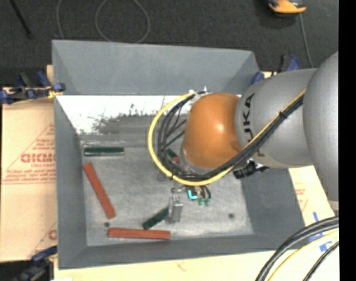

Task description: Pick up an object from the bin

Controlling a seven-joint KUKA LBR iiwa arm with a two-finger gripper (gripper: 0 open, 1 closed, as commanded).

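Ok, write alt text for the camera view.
A robot arm reaches from the right into a grey metal bin, its gripper by a short dark green stick on the floor. Left of it lie a slanted red-brown stick, a level red-brown stick and a longer dark green stick.

Two reddish-brown sticks [99, 191] [138, 234] and two dark green sticks [103, 151] [156, 219] in one grey bin [149, 69]

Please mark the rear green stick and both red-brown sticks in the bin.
rear green stick [103, 151], camera view, its middle
slanted red-brown stick [99, 191], camera view, its middle
front red-brown stick [139, 234], camera view, its middle
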